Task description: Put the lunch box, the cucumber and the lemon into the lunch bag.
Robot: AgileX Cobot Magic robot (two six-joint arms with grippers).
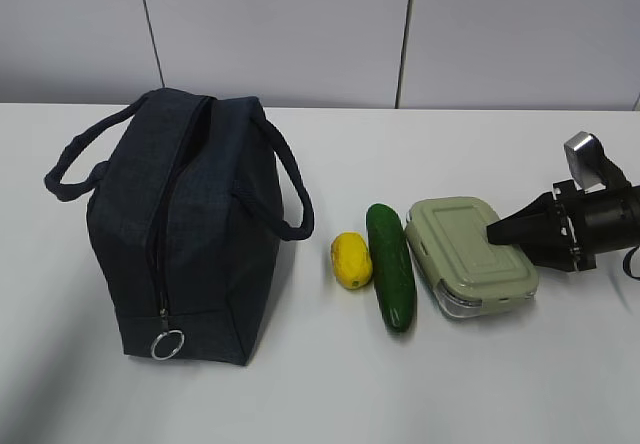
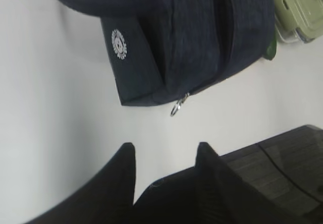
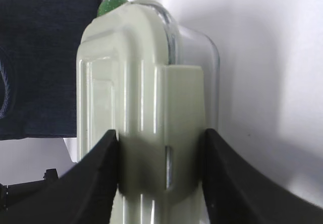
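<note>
The dark navy lunch bag stands at the left with its zipper undone and the ring pull hanging at its near end. To its right the lemon, the cucumber and the sage-lidded lunch box lie side by side. My right gripper is closed on the lunch box's right end. In the right wrist view its fingers straddle the lid near the clip. My left gripper is open and empty over bare table, short of the bag. It is out of the exterior view.
The white table runs back to a grey panelled wall. The bag's loop handles hang out to both sides. A dark slatted surface sits beside the left gripper. The cucumber's tip shows beyond the lunch box.
</note>
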